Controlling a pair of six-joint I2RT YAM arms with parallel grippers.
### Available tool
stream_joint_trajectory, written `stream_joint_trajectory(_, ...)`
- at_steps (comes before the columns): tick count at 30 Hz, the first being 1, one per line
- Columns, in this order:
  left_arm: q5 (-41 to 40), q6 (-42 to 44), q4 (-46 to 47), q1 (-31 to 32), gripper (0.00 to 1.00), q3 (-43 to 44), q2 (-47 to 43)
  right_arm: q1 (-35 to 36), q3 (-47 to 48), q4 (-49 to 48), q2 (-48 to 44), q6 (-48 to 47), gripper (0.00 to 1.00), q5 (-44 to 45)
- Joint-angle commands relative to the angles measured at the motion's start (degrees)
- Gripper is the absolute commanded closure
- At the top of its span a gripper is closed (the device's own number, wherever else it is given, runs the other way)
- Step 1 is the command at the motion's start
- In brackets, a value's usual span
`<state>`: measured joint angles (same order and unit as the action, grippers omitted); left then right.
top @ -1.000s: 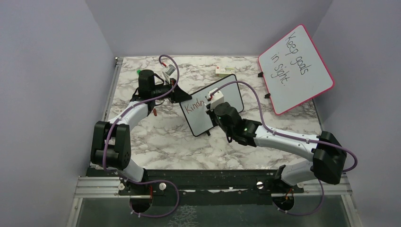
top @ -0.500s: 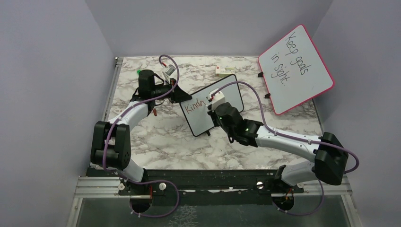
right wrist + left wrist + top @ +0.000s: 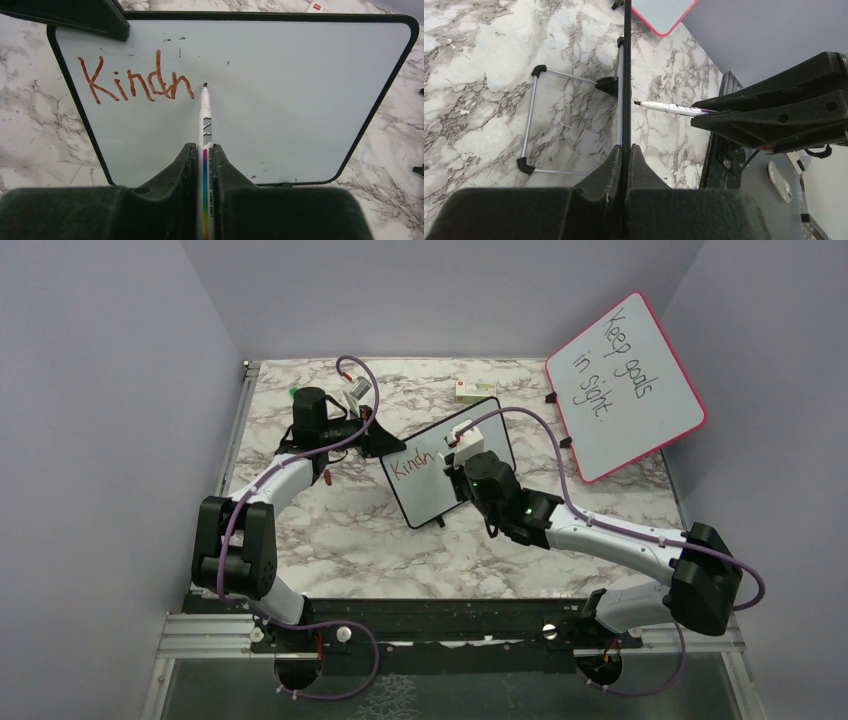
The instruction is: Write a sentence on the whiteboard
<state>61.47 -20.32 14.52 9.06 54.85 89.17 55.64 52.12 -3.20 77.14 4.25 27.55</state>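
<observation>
— How are the arms set?

— The left arm (image 3: 268, 480) bends up from its base and reaches toward the back of the marble surface (image 3: 340, 530). Its left tool (image 3: 626, 150) is pinched tight on the thin black rim of the whiteboard (image 3: 300, 90), at the corner above the "K". The right arm (image 3: 610, 535) stretches in low from the right. The right tool (image 3: 204, 150) is closed around a white dry-erase marker (image 3: 205, 112), with the barrel clamped between both fingers and the tip pointing at the board's face.

— What's around them?

— A pink-framed board (image 3: 625, 385) reading "Keep goals in sight" leans at the back right, well apart. A small white-and-red box (image 3: 476, 390) lies just behind the whiteboard. The left wrist view shows a silver wire frame (image 3: 606, 86) with black corner caps on the marble beside the board's edge. Whether it is joined to the board, I cannot tell. From above, the right tool covers part of the board's right half.

— And the board itself?

— It's mid-surface, tilted and turned at a slant, between the two tools. The sentence (image 3: 135, 82) reads only "Kindn", in red-brown strokes along the top left. The rest is blank apart from a few faint specks. The marker tip sits just right of the final "n". I cannot tell whether it touches.
</observation>
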Motion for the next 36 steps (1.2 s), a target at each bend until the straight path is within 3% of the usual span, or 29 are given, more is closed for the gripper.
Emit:
stream_joint_trajectory(1, 1.5, 1.2, -2.6, 0.1, 1.00, 0.6, 0.5, -0.3, 0.7, -2.4, 0.8, -0.7, 0.99, -1.5)
stream_joint_trajectory(36, 1.6, 1.2, -2.8, 0.1, 1.00, 0.6, 0.6, -2.3, 0.4, -2.1, 1.5, -0.2, 0.99, 1.1)
